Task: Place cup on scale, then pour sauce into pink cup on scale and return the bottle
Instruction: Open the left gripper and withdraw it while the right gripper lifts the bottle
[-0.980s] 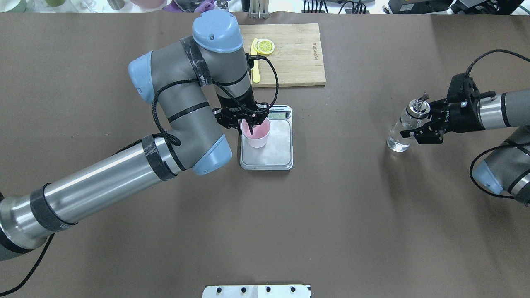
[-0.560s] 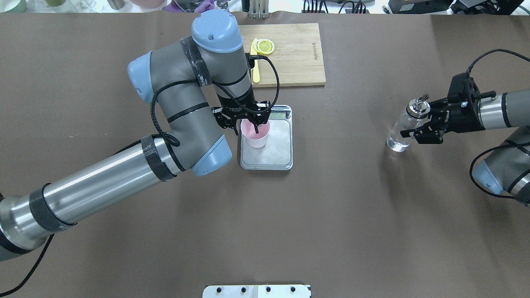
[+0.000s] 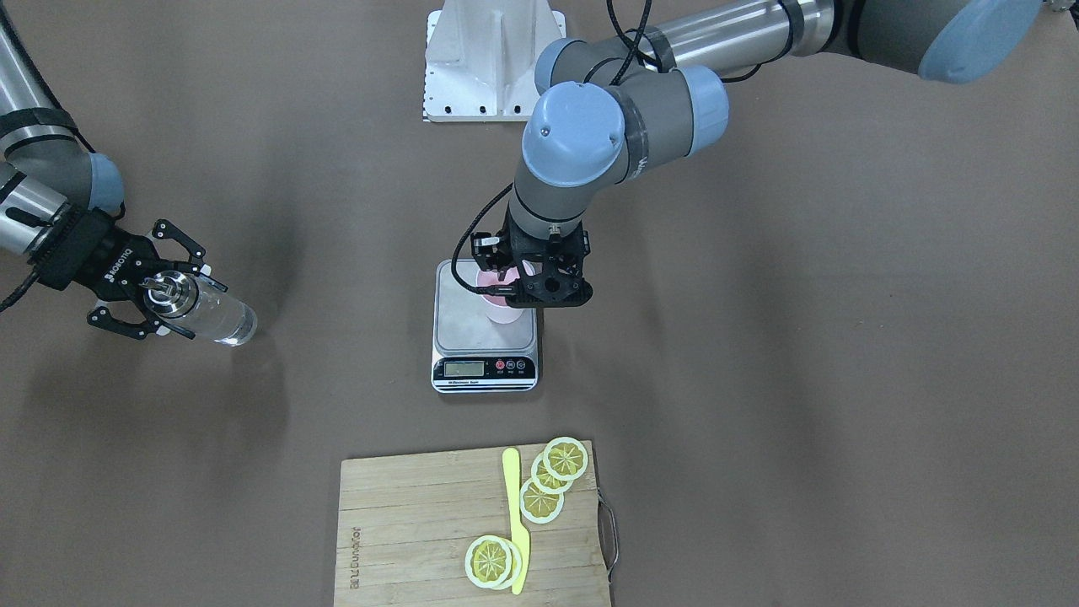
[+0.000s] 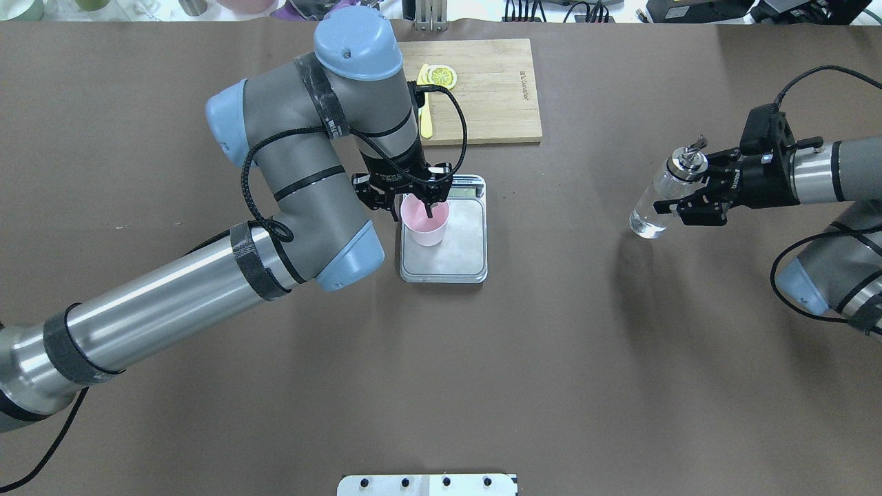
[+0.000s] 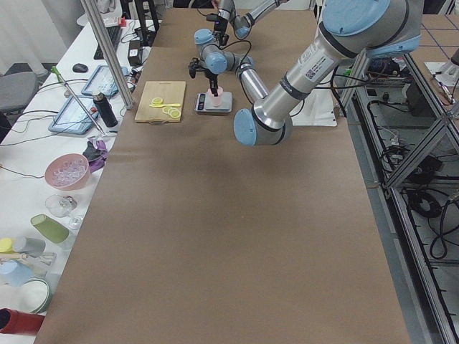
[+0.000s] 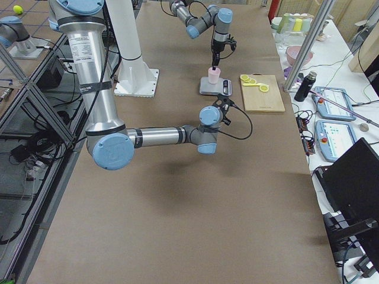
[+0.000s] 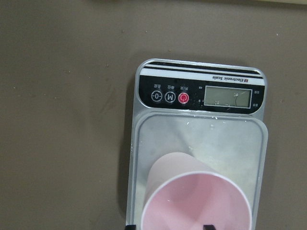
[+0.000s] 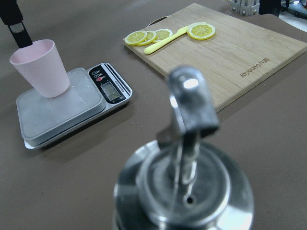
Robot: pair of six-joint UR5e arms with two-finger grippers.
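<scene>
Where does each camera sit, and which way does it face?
Overhead: behind the robot, looking forward and down; both arms, left gripper at cup on scale, right gripper holding bottle.
Front-facing: opposite side, facing the robot's base; arms mirrored.
Exterior left: table's left end; left arm near.
Exterior right: table's right end; right arm near.
Left wrist: looks down on cup and scale; fingertips at bottom edge.
Right wrist: past bottle's cap toward scale, cutting board.
Shared: both wrist views show cup on scale.
</scene>
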